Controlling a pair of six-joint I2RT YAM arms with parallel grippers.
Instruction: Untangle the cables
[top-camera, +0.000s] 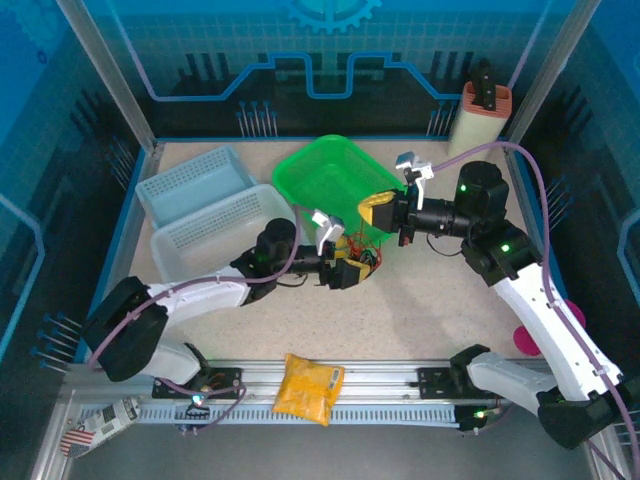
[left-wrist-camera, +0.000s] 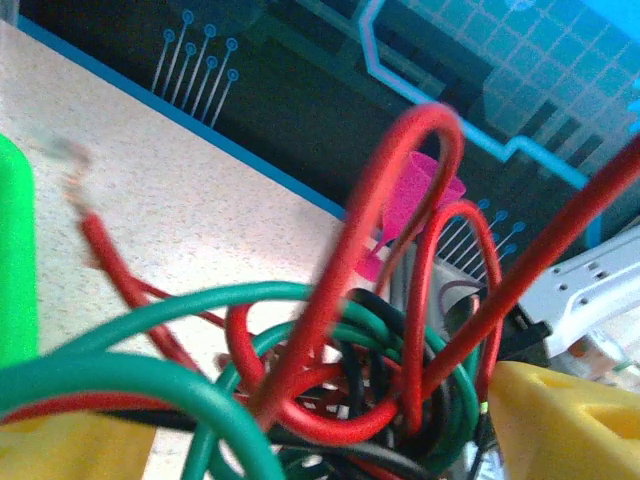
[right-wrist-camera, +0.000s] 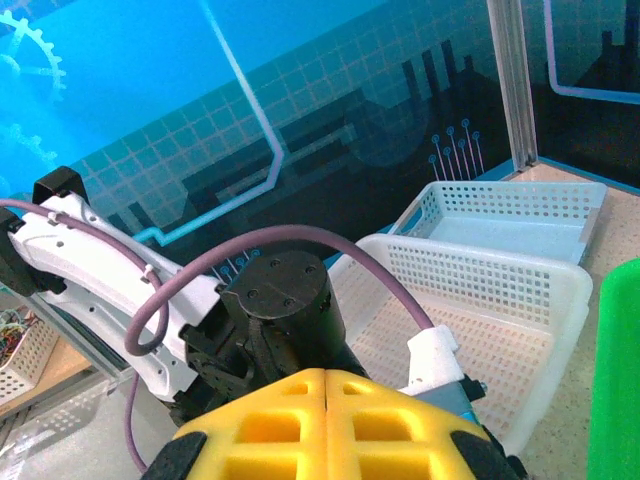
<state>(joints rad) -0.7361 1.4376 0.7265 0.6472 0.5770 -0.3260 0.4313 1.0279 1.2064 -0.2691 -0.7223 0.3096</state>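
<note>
Big speckled table (top-camera: 440, 300) under everything. On it, just beyond both sets of jaws, sits the green basket (top-camera: 320, 170). The white basket (top-camera: 200, 240) and the blue basket (top-camera: 190, 180) lie well off to the left of the left jaws, alongside that arm. A yellow packet (top-camera: 308, 388) rests on the rail by the arm bases, well behind both jaws.

Now the right gripper (right-wrist-camera: 328, 420): yellow fingers pressed flat together, a clean seam down the middle, a red cable pinched at their tips. It hangs by the green basket's near rim, just beyond the left jaws.

The left gripper (top-camera: 350, 272) has its jaws spread wide, and there's the tangle! The cables (left-wrist-camera: 340, 345), red, green and black loops, sit knotted right between its yellow fingers (left-wrist-camera: 560, 420), one red loop arching high out of the gap. Whether the pads press on the wires, I can't tell.
</note>
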